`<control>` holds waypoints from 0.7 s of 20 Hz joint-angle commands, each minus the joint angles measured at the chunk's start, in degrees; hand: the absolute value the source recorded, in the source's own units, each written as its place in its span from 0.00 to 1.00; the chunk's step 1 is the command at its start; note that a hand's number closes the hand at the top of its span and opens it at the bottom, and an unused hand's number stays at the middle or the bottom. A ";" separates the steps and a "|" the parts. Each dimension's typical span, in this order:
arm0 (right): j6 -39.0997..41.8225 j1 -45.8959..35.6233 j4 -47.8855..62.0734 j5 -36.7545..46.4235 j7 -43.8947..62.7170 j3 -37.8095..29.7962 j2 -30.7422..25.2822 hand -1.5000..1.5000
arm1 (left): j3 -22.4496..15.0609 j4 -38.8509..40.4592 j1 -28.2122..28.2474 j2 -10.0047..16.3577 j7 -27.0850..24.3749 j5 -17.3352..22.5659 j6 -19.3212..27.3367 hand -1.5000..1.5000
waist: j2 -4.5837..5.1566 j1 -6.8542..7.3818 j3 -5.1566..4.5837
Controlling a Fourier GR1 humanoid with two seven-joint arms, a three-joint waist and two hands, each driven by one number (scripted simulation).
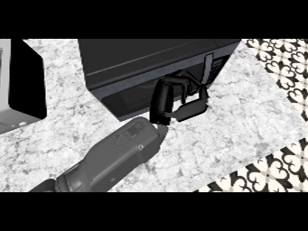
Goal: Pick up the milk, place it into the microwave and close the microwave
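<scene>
A black microwave (139,56) stands at the back of the marble counter (236,122). Its door (123,100) looks shut, with a grey handle strip (207,67) at its right end. My left hand (161,103) comes in from the lower left on its grey forearm (109,158). It rests against the right part of the door beside the handle, open, with its fingers (177,82) bent a little onto the door and holding nothing. The milk is not visible in this view. My right hand does not show.
A grey toaster (13,85) stands at the left, close to the microwave's left side. The counter's edge (249,168) runs diagonally at the lower right, with patterned floor tiles (296,67) beyond it.
</scene>
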 commanded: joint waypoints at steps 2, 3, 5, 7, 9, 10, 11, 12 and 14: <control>1.50 0.08 -0.50 -2.29 1.04 1.05 -1.12 0.00 | 2.02 5.35 -3.66 0.02 0.86 1.91 -1.52 1.00 | 0.85 -0.32 -0.03; 1.91 -0.41 -0.21 -2.43 1.18 1.32 -1.47 0.00 | 1.74 4.90 -3.76 0.02 0.75 2.31 -1.85 1.00 | 1.24 -0.18 -0.01; 2.38 -0.18 -0.22 -3.53 1.38 1.12 -2.01 0.00 | 1.70 5.25 -3.88 0.02 0.42 2.76 -1.42 1.00 | 0.89 -0.52 0.02; 2.96 -0.05 0.23 -3.86 1.78 1.22 -2.66 0.00 | 1.52 5.36 -3.83 0.02 -0.04 3.20 -1.94 1.00 | 1.18 -0.35 0.04; 2.97 -0.18 -0.16 -4.93 1.91 1.50 -2.72 0.00 | 0.91 5.69 -3.82 0.02 -0.56 3.38 -1.71 1.00 | 0.90 -0.29 0.03; 2.86 -0.29 0.08 -5.33 2.03 1.29 -2.99 0.00 | 1.18 5.62 -4.08 0.02 -0.98 3.54 -1.86 1.00 | 1.12 -0.44 0.00; 3.01 0.14 -0.33 -5.32 2.28 1.37 -3.23 0.00 | 1.11 5.87 -3.52 0.02 -1.54 3.69 -1.78 1.00 | 1.11 -0.98 -0.05; 2.96 -0.19 -0.07 -5.66 2.40 1.37 -3.44 0.00 | 1.21 6.08 -4.36 0.02 -1.26 3.94 -1.92 1.00 | 0.83 -0.05 0.01; 2.97 -0.41 -0.20 -6.14 2.55 1.15 -3.89 0.00 | 0.83 6.32 -4.19 0.02 -1.55 4.36 -2.01 1.00 | 1.08 -0.49 0.00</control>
